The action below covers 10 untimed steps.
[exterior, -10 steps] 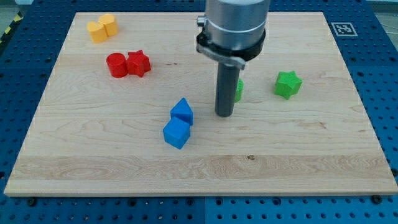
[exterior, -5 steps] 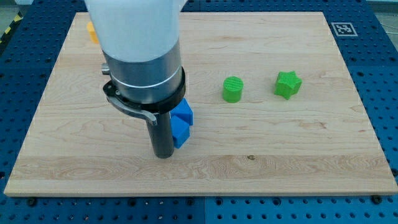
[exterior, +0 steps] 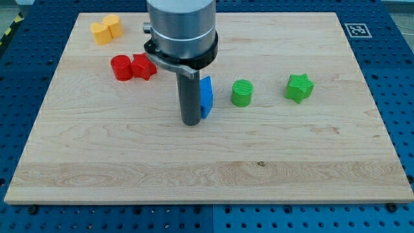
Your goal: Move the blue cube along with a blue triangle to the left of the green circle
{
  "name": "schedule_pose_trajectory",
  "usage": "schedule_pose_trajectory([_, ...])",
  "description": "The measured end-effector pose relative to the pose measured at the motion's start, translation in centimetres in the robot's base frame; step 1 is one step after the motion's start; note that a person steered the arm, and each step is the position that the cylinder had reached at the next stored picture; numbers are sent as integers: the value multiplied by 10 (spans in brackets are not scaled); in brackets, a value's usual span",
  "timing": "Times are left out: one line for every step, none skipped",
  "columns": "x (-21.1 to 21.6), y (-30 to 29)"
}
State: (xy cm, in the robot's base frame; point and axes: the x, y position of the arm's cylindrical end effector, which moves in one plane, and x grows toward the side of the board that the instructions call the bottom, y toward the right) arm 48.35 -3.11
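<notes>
my tip (exterior: pixel 191 122) presses against blue blocks (exterior: pixel 206 96) on the view's right, mostly hidden behind the rod, crowding them toward the green circle (exterior: pixel 242 92) just beyond; the tool has no jaws.

Pale grained wooden board (exterior: pixel 310 162), matt plastic-looking green circle (exterior: pixel 242 93)

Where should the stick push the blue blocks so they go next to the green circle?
My tip can't grip, only push. It sits against the view's-left side of the blue blocks, probably the right face: pushing toward the view's right sends them to the green circle.
</notes>
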Motion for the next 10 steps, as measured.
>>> schedule_pose_trajectory([-16, 3])
schedule_pose_trajectory([-33, 8])
schedule_pose_trajectory([-43, 8])
schedule_pose_trajectory([-43, 8])
schedule_pose_trajectory([-43, -26])
schedule_pose_trajectory([-51, -58])
schedule_pose_trajectory([-76, -74])
schedule_pose_trajectory([-88, -70])
schedule_pose_trajectory([-97, -55])
schedule_pose_trajectory([-99, -40])
